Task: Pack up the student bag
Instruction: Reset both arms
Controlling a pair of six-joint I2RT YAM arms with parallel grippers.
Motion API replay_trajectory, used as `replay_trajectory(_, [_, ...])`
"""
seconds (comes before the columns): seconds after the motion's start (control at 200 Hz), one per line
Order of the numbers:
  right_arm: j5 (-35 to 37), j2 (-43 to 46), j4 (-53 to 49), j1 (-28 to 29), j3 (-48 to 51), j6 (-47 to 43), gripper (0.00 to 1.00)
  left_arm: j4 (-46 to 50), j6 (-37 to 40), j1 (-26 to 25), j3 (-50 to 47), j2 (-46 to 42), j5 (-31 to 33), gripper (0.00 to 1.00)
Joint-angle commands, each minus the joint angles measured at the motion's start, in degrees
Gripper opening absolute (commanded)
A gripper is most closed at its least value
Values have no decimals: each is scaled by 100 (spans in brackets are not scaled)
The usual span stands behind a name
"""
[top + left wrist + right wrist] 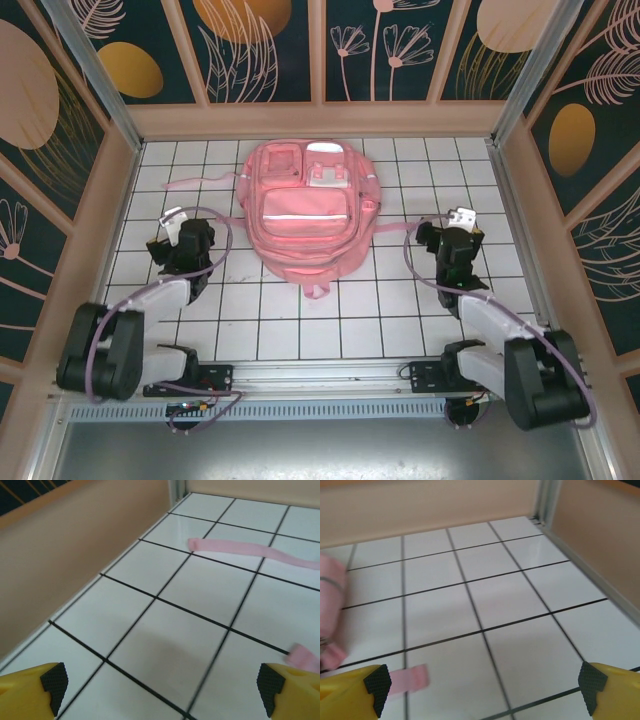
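Top external: student bag point(305, 215) lies between left pincer point(172, 220) and right pincer point(463, 218)

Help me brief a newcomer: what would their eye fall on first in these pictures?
The big pink student bag lies flat at the middle of the white gridded table, pockets up. The left gripper and right gripper flank it, both open and empty. A loose pink strap trails from the bag toward the left wall.

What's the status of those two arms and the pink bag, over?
Left tool open, empty, beside student bag. Right tool open, empty, opposite side. Bag flat mid-table, front up, neither tool touching. Loose strap ahead of left tool.
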State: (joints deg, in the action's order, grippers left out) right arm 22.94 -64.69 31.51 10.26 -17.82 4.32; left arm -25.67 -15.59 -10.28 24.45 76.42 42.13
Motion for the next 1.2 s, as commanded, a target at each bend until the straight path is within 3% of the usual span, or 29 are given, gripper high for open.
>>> replay_trajectory(0.0, [-119,-551,1678,-297,202,-247,99,-2241,925,163,-265,506,7,98])
replay_trajectory(0.125, [-612,-1256,2646,-613,322,-295,99,-3543,872,515,-595,616,-1254,99])
replay_trajectory(0.265, [-1228,-1626,3121,-860,314,-303,99,-3922,913,703,-718,854,-2021,99])
replay_trajectory(0.41, [-1753,-2437,4492,-993,612,-413,99,-4681,1076,872,-1066,1056,-3006,99])
replay_trajectory(0.465, [-1857,-2320,4020,-1055,496,-330,99,-4667,1067,907,-1074,1053,-3086,99])
replay_trajectory(1.196, [-2005,-2353,4056,-1140,473,-300,99,-4784,1098,906,-1126,1061,-3116,99])
